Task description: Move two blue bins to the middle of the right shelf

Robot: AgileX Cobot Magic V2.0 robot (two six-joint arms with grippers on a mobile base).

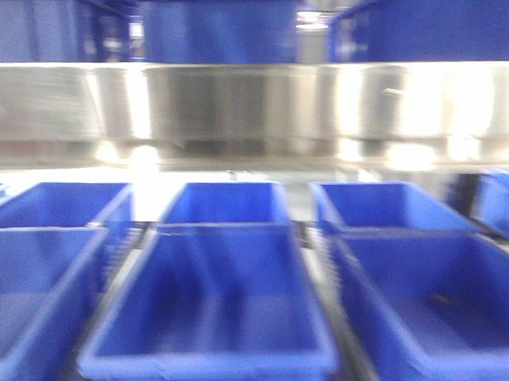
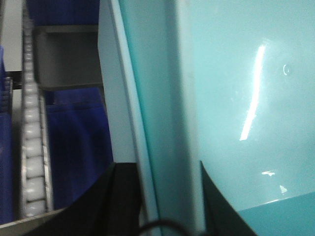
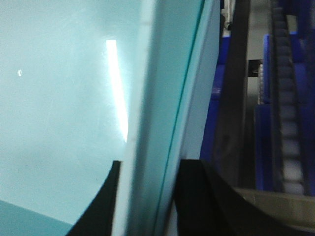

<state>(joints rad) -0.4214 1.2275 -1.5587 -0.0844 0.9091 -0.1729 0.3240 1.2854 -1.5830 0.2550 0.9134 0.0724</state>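
The left gripper [image 2: 157, 166] is clamped on one wall of a bin [image 2: 236, 98], a finger on each side. The right gripper [image 3: 151, 163] pinches a bin wall likewise. Ahead, blue bins [image 1: 225, 204] sit in rows under a steel shelf [image 1: 241, 106].

We see the front view smeared by motion blur: the blue bins [image 1: 212, 314] have soft edges. The steel shelf rail [image 1: 257, 107] above them burns out to white glare towards its right end. In the left wrist view a bin wall [image 2: 236, 123] looks washed pale teal, with a long bright streak of reflected light, and the rollers [image 2: 32, 147] are soft. The right wrist view's wall [image 3: 59, 123] carries a similar streak.
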